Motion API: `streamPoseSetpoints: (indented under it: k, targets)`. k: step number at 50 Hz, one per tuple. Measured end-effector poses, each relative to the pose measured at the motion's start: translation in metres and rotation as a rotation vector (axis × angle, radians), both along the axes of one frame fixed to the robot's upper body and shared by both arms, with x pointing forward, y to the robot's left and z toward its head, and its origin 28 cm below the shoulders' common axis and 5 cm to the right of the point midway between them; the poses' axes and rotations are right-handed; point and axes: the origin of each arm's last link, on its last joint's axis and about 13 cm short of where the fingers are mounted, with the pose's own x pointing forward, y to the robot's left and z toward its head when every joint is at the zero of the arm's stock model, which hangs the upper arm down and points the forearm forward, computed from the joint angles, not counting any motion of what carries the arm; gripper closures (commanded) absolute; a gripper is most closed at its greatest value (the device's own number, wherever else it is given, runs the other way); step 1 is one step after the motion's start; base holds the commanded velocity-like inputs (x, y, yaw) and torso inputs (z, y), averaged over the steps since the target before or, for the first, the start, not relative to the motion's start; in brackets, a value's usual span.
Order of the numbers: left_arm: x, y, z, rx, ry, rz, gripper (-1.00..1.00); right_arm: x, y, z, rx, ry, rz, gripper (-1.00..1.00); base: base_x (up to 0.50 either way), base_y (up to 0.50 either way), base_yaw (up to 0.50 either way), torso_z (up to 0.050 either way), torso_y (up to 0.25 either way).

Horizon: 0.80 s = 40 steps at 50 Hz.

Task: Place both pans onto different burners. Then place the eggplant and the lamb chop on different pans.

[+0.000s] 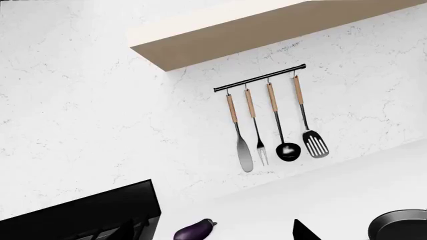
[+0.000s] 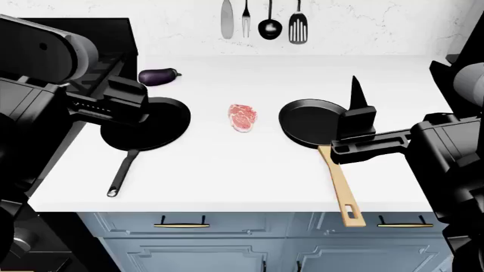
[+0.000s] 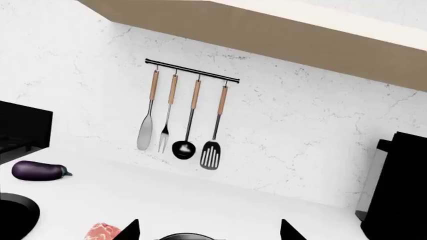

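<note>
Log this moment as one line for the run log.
pans on counter, none on burners | eggplant near stove | lamb chop between pans | right tool open

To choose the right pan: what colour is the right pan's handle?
Light wooden tan, on the right pan's handle; head view shows it best.

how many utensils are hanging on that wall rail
4, side by side on the rail on the back wall: a spatula, a fork, a ladle and a slotted turner. None looks hidden.
</note>
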Motion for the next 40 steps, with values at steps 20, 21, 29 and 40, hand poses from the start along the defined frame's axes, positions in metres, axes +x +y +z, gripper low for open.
streamPoseSetpoints:
  k: [20, 21, 29, 40]
  targets:
    - [0.0009, 0.0008, -0.001, -0.003, 0.003, 0.004, -1.0, 0.0019, -0.0002, -0.0033, 0.001, 0.017, -0.005, -1.0, 0.34, 0.0, 0.0, 0.0, 0.001]
    - [0.0009, 0.0008, -0.0011, -0.003, 0.003, 0.003, -1.0, 0.002, -0.0002, -0.0035, 0.001, 0.017, -0.005, -1.0, 0.27, 0.0, 0.0, 0.0, 0.0]
    - [0.0011, 0.0012, -0.0028, -0.006, 0.006, 0.002, -1.0, 0.0028, -0.0001, -0.0054, 0.004, 0.029, -0.012, -1.0, 0.05, 0.0, 0.0, 0.0, 0.0]
    - [0.0028, 0.0021, -0.0074, -0.011, 0.004, -0.013, -1.0, -0.0037, 0.0008, -0.0065, 0.032, 0.169, -0.011, -1.0, 0.0, 0.0, 0.0, 0.0, 0.0]
